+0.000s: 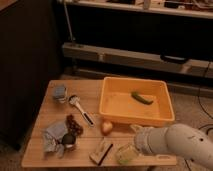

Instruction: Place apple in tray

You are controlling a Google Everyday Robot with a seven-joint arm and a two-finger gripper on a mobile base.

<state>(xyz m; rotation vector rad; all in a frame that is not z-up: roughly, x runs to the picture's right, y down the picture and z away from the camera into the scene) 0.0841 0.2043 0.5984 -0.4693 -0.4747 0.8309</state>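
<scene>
The apple (pixel 106 126) is small, round and yellowish-orange. It lies on the wooden table just in front of the front left corner of the tray. The tray (pixel 112 111) is a large orange-yellow bin at the back right of the table, with a green vegetable (pixel 141 97) inside. My gripper (pixel 136 132) is at the end of the white arm (pixel 175 145), well above the table's front right. It is a short way to the right of the apple, close to the tray's front wall, and apart from the apple.
A small green cup (pixel 125 153) and a brush-like block (pixel 101 150) stand at the front edge below the gripper. Dark grapes (pixel 75 124), a dark green fruit (pixel 68 140), a crumpled cloth (pixel 51 137), a scoop (pixel 80 108) and a can (pixel 60 92) are on the left half.
</scene>
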